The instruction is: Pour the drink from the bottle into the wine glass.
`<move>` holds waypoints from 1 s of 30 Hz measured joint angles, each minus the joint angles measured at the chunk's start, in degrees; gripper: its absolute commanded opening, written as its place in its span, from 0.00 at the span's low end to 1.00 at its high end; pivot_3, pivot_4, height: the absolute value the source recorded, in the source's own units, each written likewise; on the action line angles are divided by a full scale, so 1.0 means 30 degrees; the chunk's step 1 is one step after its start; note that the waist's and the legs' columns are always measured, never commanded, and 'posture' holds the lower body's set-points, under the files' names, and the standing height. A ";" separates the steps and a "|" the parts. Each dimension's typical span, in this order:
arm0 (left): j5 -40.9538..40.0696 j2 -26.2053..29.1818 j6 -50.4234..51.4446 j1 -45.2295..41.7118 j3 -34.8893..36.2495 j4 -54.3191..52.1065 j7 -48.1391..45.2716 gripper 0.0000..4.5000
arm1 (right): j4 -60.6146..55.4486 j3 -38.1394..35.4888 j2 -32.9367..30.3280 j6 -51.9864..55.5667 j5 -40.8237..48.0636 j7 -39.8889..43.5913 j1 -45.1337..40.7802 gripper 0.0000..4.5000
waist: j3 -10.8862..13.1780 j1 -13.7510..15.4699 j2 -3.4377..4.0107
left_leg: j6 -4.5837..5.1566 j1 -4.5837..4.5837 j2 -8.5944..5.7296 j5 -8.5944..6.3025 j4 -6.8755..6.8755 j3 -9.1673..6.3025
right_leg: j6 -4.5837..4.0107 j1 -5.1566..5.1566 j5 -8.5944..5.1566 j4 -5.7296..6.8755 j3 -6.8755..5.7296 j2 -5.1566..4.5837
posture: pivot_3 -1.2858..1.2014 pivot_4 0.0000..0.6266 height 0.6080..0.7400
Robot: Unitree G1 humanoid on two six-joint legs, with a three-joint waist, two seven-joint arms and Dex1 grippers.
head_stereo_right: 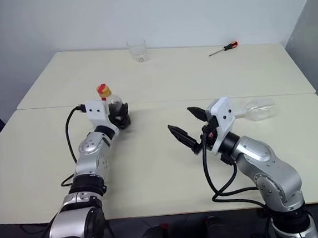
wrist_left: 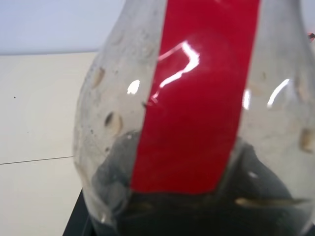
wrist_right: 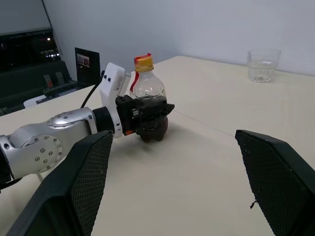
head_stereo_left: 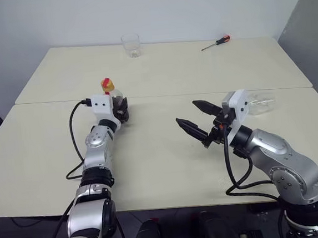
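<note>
Now left claw (wrist_right: 147, 112) clamps bottle (wrist_right: 147, 88); right claw (head_stereo_left: 195, 118) agape.

**Silver arms, white wrist boxes, black fingers**

Both arms are built of rounded, brushed silver-grey segments joined by black rings and collars. The left arm (head_stereo_left: 98, 152) shows a round joint cover ringed with small screws. Each wrist carries a boxy white housing; the left housing (wrist_right: 114, 83) has 2 small dark holes in its face. A black cable (head_stereo_left: 74, 138) loops from each housing along the arm. The left gripper (wrist_right: 147, 109) has black blocky fingers. The right gripper (head_stereo_left: 199, 119) has 2 tapered black fingers (wrist_right: 83, 182) with a fine mesh-textured inner face, and small red-orange marks at the base.
</note>
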 measured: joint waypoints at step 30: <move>-0.3008 0.1704 0.9730 0.1811 -0.4498 -1.1310 -0.9548 0.44 | 0.6230 0.0183 0.1217 0.0240 -0.0832 0.0677 -0.8201 0.95 | 0.0022 -0.0077 0.0033 | -0.0001 0.0006 0.0027 0.0003 0.0008 0.0012 | -0.0019 -0.0037 -0.0007 0.0076 0.0026 0.0005 | 0.52 0.24 1.00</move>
